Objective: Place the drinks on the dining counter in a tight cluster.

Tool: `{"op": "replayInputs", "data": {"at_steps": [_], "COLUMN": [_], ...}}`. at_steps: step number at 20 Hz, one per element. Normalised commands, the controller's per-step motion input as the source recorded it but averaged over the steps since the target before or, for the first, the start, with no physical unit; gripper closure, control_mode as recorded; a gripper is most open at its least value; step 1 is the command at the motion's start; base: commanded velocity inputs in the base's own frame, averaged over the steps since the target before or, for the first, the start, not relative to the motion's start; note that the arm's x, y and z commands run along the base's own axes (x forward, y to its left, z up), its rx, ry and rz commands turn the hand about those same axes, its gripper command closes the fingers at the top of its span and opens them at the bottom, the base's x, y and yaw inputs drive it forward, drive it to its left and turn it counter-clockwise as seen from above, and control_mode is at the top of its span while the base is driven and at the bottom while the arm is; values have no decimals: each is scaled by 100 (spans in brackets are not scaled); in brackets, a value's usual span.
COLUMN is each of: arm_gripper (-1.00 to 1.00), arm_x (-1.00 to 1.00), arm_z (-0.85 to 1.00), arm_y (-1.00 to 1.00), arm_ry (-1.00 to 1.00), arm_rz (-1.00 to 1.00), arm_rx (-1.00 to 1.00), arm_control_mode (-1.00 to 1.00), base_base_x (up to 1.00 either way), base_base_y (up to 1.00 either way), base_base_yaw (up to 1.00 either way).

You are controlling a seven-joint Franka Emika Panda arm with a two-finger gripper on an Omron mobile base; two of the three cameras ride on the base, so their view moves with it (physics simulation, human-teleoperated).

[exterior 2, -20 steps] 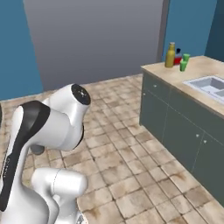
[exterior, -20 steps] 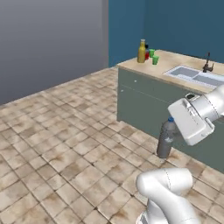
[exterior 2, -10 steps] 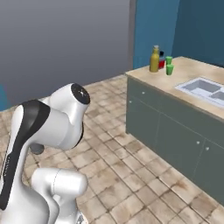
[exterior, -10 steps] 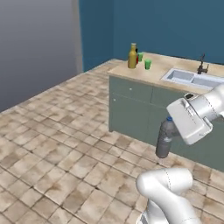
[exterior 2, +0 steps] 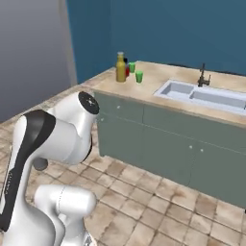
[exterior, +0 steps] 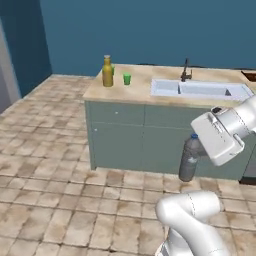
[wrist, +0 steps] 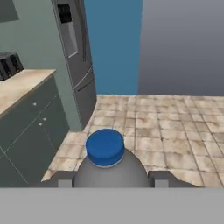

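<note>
A greyish water bottle (exterior: 189,158) with a blue cap is held upright off the floor, in front of the dining counter (exterior: 140,82). An amber bottle (exterior: 107,72) is stood upright near the counter's left end, and a red-labelled bottle (exterior 2: 127,69) is partly hidden just behind it.

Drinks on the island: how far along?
Done: amber bottle stands on the dining counter by a green cup. In hand: the hand grips the grey water bottle, below counter height. Left: set it beside the amber one.
</note>
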Motion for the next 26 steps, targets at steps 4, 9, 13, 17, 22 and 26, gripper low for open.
{"op": "replayInputs", "data": {"at_steps": [4, 9, 13, 17, 22, 26], "arm_gripper": [100, 100, 100, 100, 100, 100], "arm_x": [0, 0, 0, 0, 0, 0], "arm_z": [0, 0, 0, 0, 0, 0], "arm_y": [0, 0, 0, 0, 0, 0], "arm_ry": [0, 0, 0, 0, 0, 0], "arm_rz": [0, 0, 0, 0, 0, 0], "arm_rx": [0, 0, 0, 0, 0, 0], "arm_control_mode": [100, 100, 100, 100, 100, 100], "base_base_x": [77, 69, 56, 42, -21, -49], "base_base_y": [68, 73, 86, 93, 97, 100], "base_base_yaw": [-75, -73, -68, -66, -58, -56]}}
